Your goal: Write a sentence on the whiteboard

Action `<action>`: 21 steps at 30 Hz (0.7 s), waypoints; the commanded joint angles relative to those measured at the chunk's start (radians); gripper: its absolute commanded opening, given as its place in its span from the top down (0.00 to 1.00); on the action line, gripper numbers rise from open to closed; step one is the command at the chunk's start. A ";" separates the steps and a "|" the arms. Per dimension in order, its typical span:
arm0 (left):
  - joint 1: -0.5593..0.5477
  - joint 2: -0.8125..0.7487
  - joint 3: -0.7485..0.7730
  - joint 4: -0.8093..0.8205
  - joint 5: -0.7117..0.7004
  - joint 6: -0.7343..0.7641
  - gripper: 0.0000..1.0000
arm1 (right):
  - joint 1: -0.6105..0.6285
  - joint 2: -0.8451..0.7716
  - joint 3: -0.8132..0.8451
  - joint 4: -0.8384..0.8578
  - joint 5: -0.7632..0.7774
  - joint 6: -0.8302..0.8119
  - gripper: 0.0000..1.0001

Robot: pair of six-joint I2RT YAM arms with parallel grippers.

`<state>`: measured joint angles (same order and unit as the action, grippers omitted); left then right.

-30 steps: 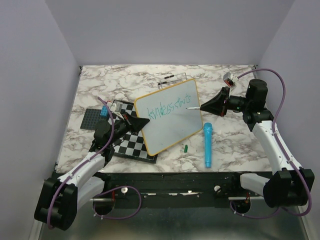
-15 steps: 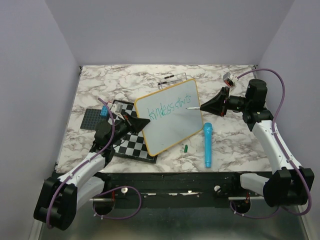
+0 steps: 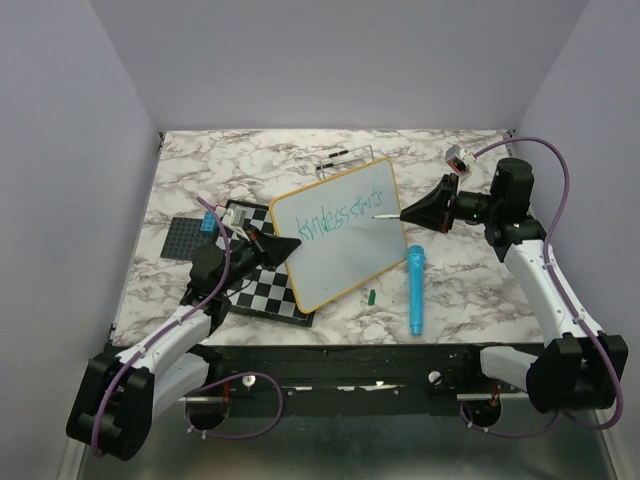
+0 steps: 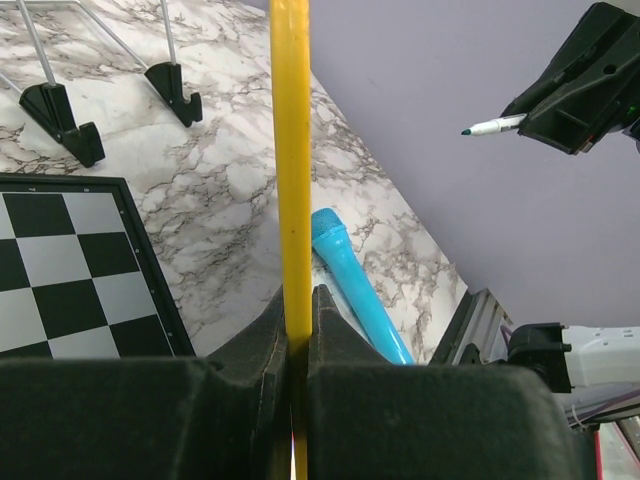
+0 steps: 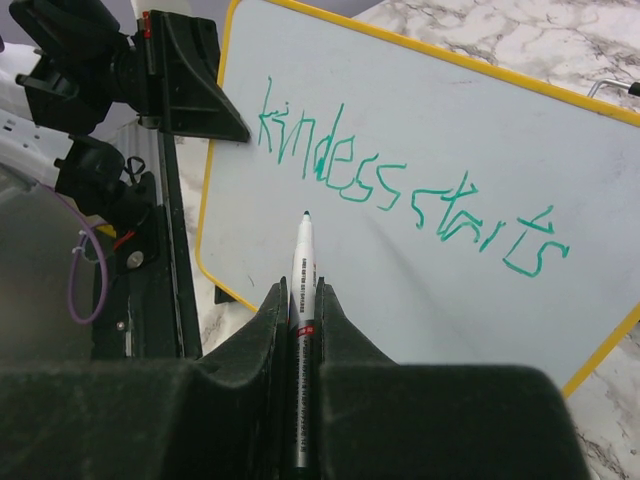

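Our right gripper point(image 5: 302, 292) pinches a thin marker point(image 5: 303, 250), tip aimed at the whiteboard point(image 5: 430, 320) under the sentence point(image 5: 400, 195), so far "kindess starts". Our left gripper point(image 4: 297, 305) clamps the yellow frame point(image 4: 290, 150), holding the board tilted above the table point(image 3: 470, 290). We judge it light, stiff and slick, best held by that edge.

In the left wrist view the whiteboard point(image 4: 290, 150) stands edge-on, its face hidden. In the top view it covers part of the checkerboard point(image 3: 258, 290). The right wrist view crops its right side.
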<state>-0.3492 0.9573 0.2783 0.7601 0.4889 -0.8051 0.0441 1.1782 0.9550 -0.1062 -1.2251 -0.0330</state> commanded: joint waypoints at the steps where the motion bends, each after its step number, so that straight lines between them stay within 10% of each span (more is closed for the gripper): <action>1: -0.010 -0.025 -0.001 0.127 -0.023 -0.009 1.00 | -0.004 0.009 -0.013 -0.007 -0.031 -0.022 0.99; 21: -0.034 -0.023 -0.005 0.131 -0.059 -0.014 1.00 | -0.004 0.011 -0.010 -0.020 -0.027 -0.038 0.99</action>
<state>-0.3714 0.9573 0.2710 0.7624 0.4553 -0.8135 0.0441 1.1835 0.9543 -0.1078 -1.2266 -0.0463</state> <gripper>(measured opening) 0.109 0.149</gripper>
